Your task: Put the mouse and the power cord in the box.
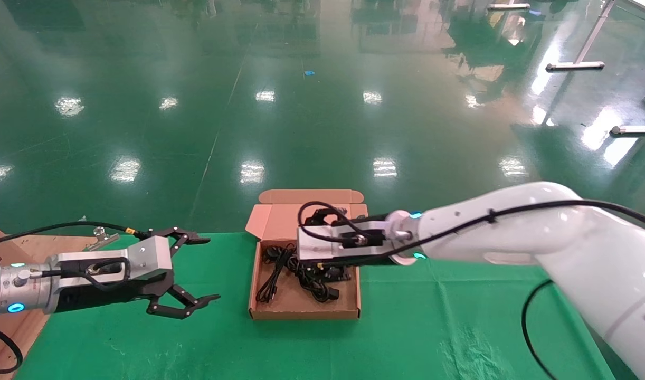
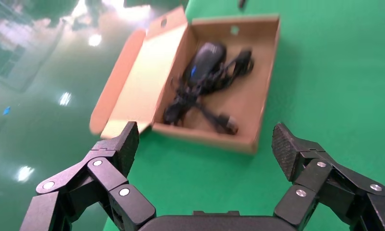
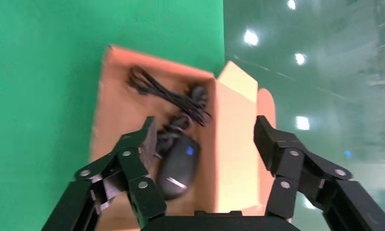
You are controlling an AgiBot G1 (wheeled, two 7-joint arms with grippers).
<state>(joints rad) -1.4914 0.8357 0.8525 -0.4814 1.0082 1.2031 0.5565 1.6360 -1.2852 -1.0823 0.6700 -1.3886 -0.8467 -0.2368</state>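
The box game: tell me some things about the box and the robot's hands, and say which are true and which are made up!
1. The mouse is inside the box. True.
2. The power cord lies on the green cloth. False: it is in the box, beside the mouse.
3. The right gripper hangs over the box, fingers apart. True.
4. The left gripper holds the mouse. False: it is open and holds nothing, off to the box's left.
5. The box is closed. False: its lid stands open.

My right gripper (image 3: pixel 205 139) hangs out in front of me with its fingers spread wide; my left gripper (image 1: pixel 196 277) is moving, off to my left, also spread.
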